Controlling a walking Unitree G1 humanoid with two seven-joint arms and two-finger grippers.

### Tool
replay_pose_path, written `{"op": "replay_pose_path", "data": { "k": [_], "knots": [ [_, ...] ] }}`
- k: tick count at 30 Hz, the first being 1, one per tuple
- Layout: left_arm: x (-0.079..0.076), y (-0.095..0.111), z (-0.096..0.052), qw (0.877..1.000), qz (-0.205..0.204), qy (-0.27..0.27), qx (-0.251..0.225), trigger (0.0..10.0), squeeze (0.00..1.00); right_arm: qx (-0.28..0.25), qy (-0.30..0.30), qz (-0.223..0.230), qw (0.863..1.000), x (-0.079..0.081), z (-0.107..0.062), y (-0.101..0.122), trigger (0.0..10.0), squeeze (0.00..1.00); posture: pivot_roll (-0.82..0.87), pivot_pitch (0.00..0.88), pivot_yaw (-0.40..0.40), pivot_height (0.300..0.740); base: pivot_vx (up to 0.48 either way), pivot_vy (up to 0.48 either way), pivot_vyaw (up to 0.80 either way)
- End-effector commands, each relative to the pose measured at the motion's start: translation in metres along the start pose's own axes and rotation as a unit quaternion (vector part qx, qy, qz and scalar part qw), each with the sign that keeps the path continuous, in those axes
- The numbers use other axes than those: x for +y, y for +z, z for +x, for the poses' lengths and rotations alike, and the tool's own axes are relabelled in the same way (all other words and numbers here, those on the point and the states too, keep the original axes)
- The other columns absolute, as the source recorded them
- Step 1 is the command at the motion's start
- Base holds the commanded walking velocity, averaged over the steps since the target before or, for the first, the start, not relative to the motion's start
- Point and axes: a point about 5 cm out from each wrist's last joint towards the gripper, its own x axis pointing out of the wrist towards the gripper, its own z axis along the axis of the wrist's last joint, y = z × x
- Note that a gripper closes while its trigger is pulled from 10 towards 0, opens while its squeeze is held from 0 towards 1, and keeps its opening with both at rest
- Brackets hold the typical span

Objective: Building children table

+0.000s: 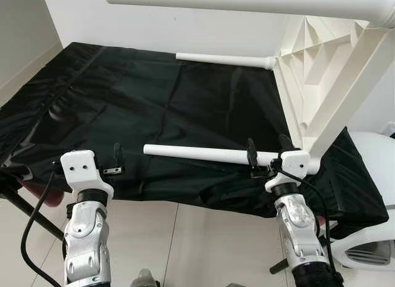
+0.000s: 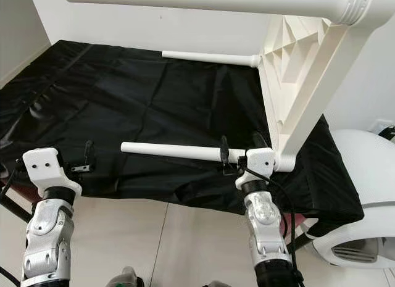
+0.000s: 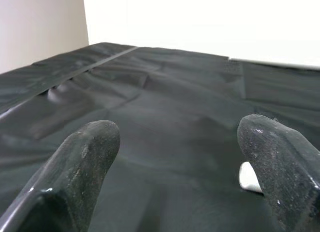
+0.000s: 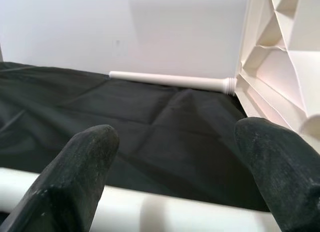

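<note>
While starting well to the left of the white tabletop (image 1: 308, 71), finding the left gripper (image 3: 177, 152) hovering low over the near edge of the black cloth (image 1: 154, 102), fingers spread wide and gripping nothing, with a small white tip peeking past one finger in its wrist view. Moving rightward toward the tabletop, meeting the near leg (image 1: 197, 153), a long white tube lying level just above the cloth and pointing its right end at the tabletop's lower near corner. Noting the far leg (image 1: 222, 60) already running out from the tabletop's back corner along the wall, and an upper leg (image 1: 247, 0) jutting leftward from its top corner. Reaching the right gripper (image 1: 267, 152) close beside the tabletop, fingers parted and extending over the near leg at its socket end, not pinching it; being unable to tell whether either pad is touching the tube. Judging the step in hand to be seating this leg into the tabletop, which is standing on its edge with its ribbed underside facing left. Advising closing squarely across the tube, keeping it in line with the socket, pressing toward the tabletop while turning gently, and bracing the free end with the left gripper against sagging or cross-threading.
</note>
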Motion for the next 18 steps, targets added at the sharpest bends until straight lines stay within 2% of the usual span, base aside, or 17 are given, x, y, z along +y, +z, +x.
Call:
{"op": "replay_pose_path", "data": {
  "k": [1,6,9,18],
  "knots": [
    [-0.009,-0.003,-0.005,1.0,-0.008,-0.013,0.002,10.0,0.0,0.0,-0.002,-0.012,1.0,-0.005,-0.006,-0.002,10.0,0.0,0.02,0.0,-0.041,0.74,0.0,0.0,0.0],
    [-0.011,-0.006,-0.007,1.0,-0.004,-0.018,0.005,10.0,0.0,0.004,0.006,-0.017,1.0,-0.005,-0.01,-0.005,10.0,0.0,0.02,0.0,-0.038,0.74,0.0,0.0,0.0],
    [-0.021,-0.009,-0.009,0.998,0.008,-0.061,0.011,10.0,0.0,-0.001,0.026,-0.024,0.999,-0.003,-0.009,-0.004,10.0,0.0,0.02,0.0,-0.039,0.74,0.0,0.0,0.0],
    [-0.029,-0.008,-0.014,0.993,0.047,-0.111,0.0,10.0,0.0,-0.006,0.053,-0.028,0.998,0.001,-0.006,-0.001,10.0,0.0,0.03,0.0,-0.047,0.74,0.0,0.0,0.0]
  ]
}}
